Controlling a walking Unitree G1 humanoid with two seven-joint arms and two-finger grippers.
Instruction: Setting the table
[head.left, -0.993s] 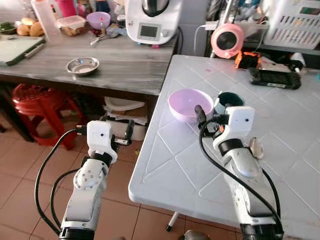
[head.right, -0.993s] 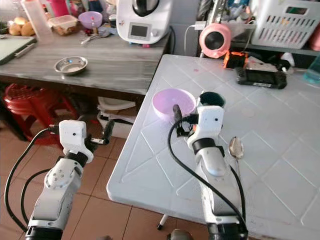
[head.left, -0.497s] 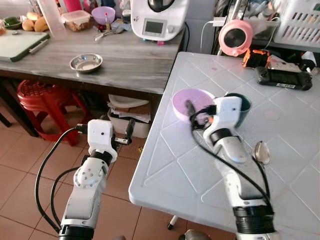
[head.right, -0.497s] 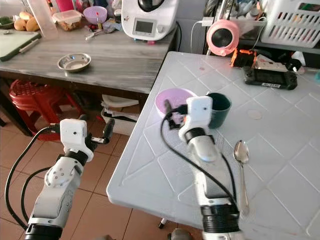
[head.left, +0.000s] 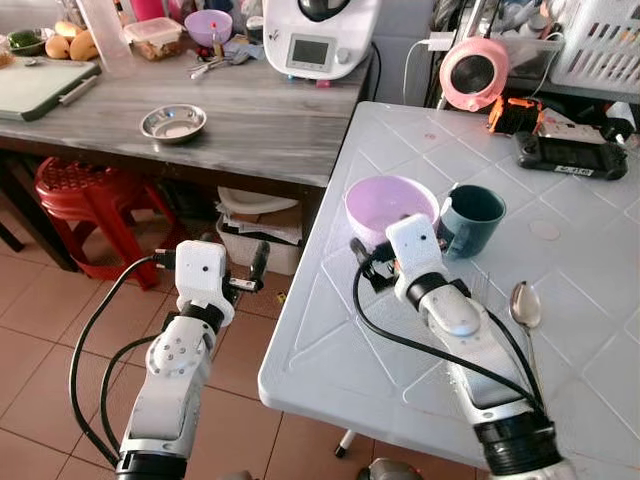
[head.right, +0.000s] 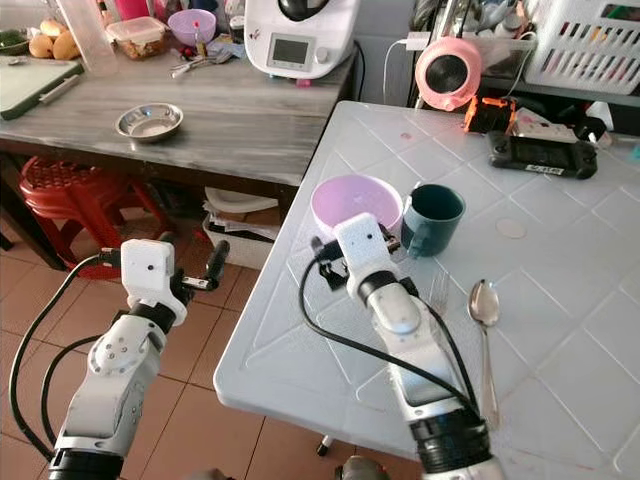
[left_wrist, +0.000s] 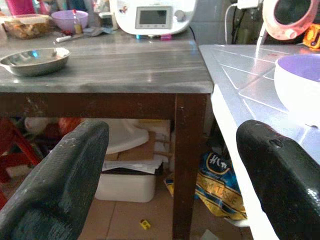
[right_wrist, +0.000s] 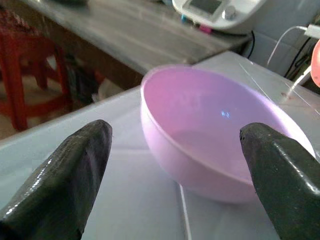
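White table (head.left: 420, 150): 1 pink bowl (head.left: 390, 207) near left edge, 1 teal mug (head.left: 472, 218), 1 spoon (head.left: 524, 304). R gripper (right_wrist: 175, 165) wide open, empty, by the bowl. L gripper (left_wrist: 170, 165) wide open, empty, off the table.

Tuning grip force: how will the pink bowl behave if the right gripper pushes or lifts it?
The pink bowl looks like thin plastic and empty, so probably light. On the smooth white table it would likely slide rather than tip. Its glossy rounded wall may slip between the right gripper fingers.

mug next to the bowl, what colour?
Dark teal mug, clearest in the right eye view.
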